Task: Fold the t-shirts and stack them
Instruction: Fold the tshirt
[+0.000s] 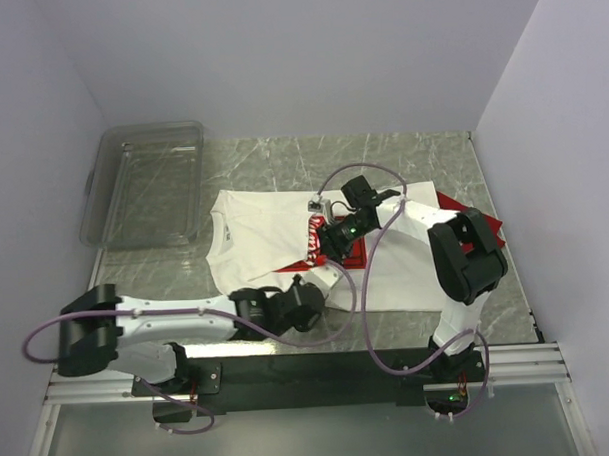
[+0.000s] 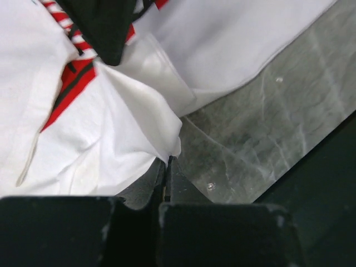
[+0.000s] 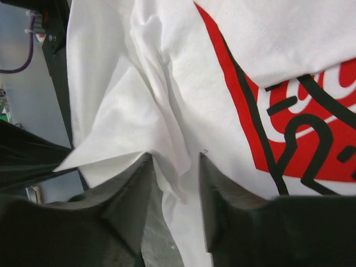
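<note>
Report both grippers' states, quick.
Left gripper: closed, pinching an edge of the white shirt.
Right gripper: open, with a fold of the white shirt loose in the gap.

We're counting two shirts (white shirt, red shirt), one bin, and two arms (left arm, right arm).

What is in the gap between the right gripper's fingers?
A loose fold of the white shirt hangs between the parted fingers of the right gripper, not clamped. The right wrist view shows it.
</note>
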You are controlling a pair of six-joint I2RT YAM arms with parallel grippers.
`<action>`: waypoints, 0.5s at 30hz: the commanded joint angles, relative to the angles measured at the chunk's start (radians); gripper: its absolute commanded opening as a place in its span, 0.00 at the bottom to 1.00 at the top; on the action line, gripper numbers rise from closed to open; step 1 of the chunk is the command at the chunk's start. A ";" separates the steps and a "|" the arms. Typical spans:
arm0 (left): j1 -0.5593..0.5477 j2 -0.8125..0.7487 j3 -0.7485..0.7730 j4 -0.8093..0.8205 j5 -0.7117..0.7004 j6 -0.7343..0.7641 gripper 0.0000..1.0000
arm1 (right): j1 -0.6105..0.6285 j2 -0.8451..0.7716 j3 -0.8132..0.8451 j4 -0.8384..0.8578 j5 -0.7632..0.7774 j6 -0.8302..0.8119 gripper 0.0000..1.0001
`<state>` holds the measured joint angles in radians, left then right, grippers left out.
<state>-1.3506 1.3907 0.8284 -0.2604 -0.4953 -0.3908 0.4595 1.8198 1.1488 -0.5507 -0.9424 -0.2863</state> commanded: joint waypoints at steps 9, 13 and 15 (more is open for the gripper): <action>0.237 -0.415 -0.112 0.023 0.250 0.023 0.01 | -0.088 -0.279 0.017 -0.100 0.244 -0.220 0.62; 0.309 -0.482 -0.106 -0.002 0.261 0.078 0.01 | -0.122 -0.416 -0.049 -0.132 0.335 -0.367 0.66; 0.349 -0.504 -0.101 -0.008 0.270 0.104 0.01 | -0.134 -0.541 -0.154 -0.111 0.416 -0.500 0.70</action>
<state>-1.0405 0.9184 0.7151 -0.2687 -0.2672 -0.3466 0.3454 1.4406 1.0966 -0.6373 -0.6533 -0.5720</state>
